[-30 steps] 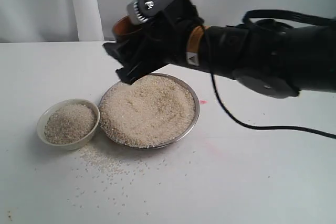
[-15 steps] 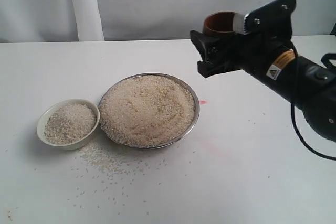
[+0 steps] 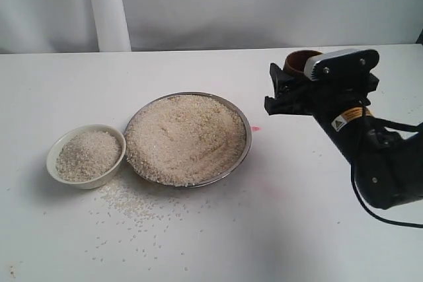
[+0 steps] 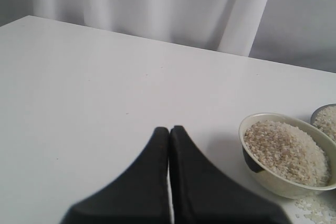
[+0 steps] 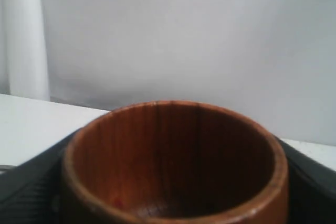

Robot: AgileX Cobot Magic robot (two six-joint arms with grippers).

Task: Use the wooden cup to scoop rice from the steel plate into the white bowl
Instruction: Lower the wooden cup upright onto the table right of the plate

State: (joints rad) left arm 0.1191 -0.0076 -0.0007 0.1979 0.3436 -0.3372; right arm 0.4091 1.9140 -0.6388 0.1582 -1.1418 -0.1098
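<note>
The wooden cup (image 3: 299, 59) mostly behind the right gripper (image 3: 272, 88) (rim visible)

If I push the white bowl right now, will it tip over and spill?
Probably not tip: the bowl looks squat and thick-walled, so it would likely slide on the smooth table. Some rice might spill, since it is piled up to about the rim.

White table (image 3: 198, 242), pale curtain backdrop (image 3: 264, 4), small pink mark (image 3: 255, 128)
</note>
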